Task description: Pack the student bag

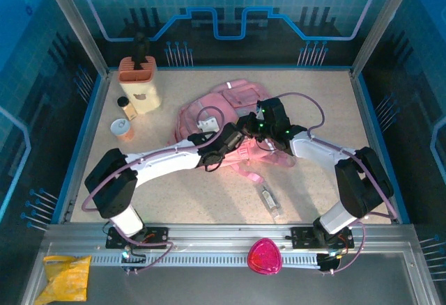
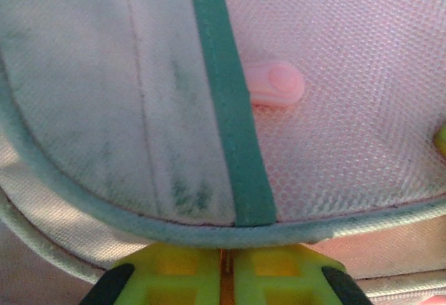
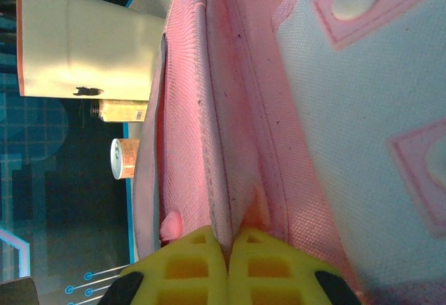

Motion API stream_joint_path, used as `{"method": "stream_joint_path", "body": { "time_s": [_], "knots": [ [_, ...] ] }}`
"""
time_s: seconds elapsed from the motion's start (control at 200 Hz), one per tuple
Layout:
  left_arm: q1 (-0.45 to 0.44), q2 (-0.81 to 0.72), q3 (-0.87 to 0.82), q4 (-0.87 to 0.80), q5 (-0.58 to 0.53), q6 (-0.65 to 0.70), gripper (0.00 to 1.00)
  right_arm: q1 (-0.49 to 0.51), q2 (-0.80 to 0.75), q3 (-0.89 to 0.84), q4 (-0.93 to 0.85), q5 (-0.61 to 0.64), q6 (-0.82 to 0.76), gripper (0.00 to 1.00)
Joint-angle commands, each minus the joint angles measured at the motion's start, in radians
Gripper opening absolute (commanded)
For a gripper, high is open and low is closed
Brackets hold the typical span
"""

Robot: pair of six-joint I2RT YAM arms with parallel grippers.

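Pink backpack (image 1: 233, 97) lies slumped in the middle of the table (image 1: 313, 96), and both arms reach in on its near side. The left gripper (image 2: 224, 257) is clamped tight on a pale piped edge of the bag, with mesh fabric and a pink zip tab (image 2: 275, 83) just above its fingers. The right gripper (image 3: 227, 244) is pinched hard on a pink seam beside a long slit of an opening. That looks to me like two grips set to pull the mouth apart so things can go in, and packing seems barely begun. Counting outward: one backpack, two arms, two grippers. At the far left stand one cream box (image 1: 143, 89) with an orange top, one small bottle (image 1: 127, 108) and one can (image 1: 122, 129). Nearer the front, one clear bottle (image 1: 269, 200) lies flat on the table, one magenta rounded thing (image 1: 265, 256) sits on the rail (image 1: 209, 257), and one yellow packet (image 1: 66, 277) lies in the near-left corner
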Motion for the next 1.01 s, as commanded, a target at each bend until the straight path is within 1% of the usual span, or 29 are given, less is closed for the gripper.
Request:
{"method": "stream_joint_path", "body": {
  "time_s": [0.0, 0.065, 0.145, 0.185, 0.24, 0.33, 0.395, 0.52, 0.62, 0.69, 0.725, 0.77, 0.805, 0.83, 0.87, 0.9, 0.95, 1.001],
  "knots": [
    [0.015, -0.073, -0.048, 0.042, 0.005, 0.054, 0.00, -0.012, -0.017, 0.016, 0.111, -0.034, -0.012, 0.00],
    [0.018, -0.115, -0.080, 0.057, 0.019, 0.108, 0.00, -0.022, -0.024, 0.016, 0.096, -0.035, -0.021, 0.00],
    [0.043, -0.170, -0.116, 0.055, 0.053, 0.199, 0.00, -0.034, -0.031, 0.029, 0.051, -0.038, -0.052, 0.00],
    [0.066, -0.200, -0.140, 0.080, 0.088, 0.267, 0.00, -0.042, -0.033, 0.039, 0.020, -0.035, -0.070, 0.00],
    [0.104, -0.235, -0.188, 0.136, 0.171, 0.377, 0.00, -0.052, -0.041, 0.042, -0.006, -0.036, -0.092, 0.00],
    [0.189, -0.268, -0.234, 0.161, 0.306, 0.495, 0.00, -0.072, -0.047, 0.045, -0.023, -0.052, -0.104, 0.00],
    [0.235, -0.275, -0.245, 0.152, 0.331, 0.568, 0.00, -0.084, -0.046, 0.054, -0.036, -0.073, -0.111, 0.00],
    [0.286, -0.270, -0.264, 0.216, 0.396, 0.732, 0.00, -0.099, -0.029, 0.092, -0.086, -0.092, -0.150, 0.00],
    [0.292, -0.234, -0.227, 0.202, 0.440, 0.779, 0.00, -0.129, 0.006, 0.128, -0.115, -0.103, -0.173, 0.00],
    [0.281, -0.209, -0.204, 0.229, 0.542, 0.781, 0.00, -0.158, 0.048, 0.170, -0.128, -0.139, -0.208, 0.00],
    [0.261, -0.191, -0.193, 0.249, 0.575, 0.777, 0.00, -0.169, 0.080, 0.216, -0.176, -0.152, -0.243, 0.00],
    [0.230, -0.168, -0.171, 0.263, 0.577, 0.773, 0.00, -0.182, 0.125, 0.278, -0.243, -0.158, -0.280, 0.00],
    [0.204, -0.147, -0.150, 0.263, 0.559, 0.760, 0.00, -0.193, 0.152, 0.312, -0.261, -0.165, -0.303, 0.00],
    [0.189, -0.130, -0.130, 0.263, 0.553, 0.749, 0.00, -0.201, 0.169, 0.331, -0.264, -0.173, -0.314, 0.07],
    [0.166, -0.104, -0.102, 0.268, 0.557, 0.725, 0.00, -0.218, 0.193, 0.359, -0.271, -0.185, -0.328, 0.23],
    [0.147, -0.084, -0.084, 0.283, 0.557, 0.707, 0.00, -0.227, 0.210, 0.386, -0.284, -0.192, -0.344, 0.32],
    [0.121, -0.052, -0.057, 0.313, 0.551, 0.673, 0.00, -0.238, 0.234, 0.429, -0.309, -0.208, -0.376, 0.41],
    [0.109, -0.018, -0.028, 0.338, 0.546, 0.605, 0.00, -0.246, 0.252, 0.460, -0.348, -0.230, -0.401, 0.46]
  ]
}}
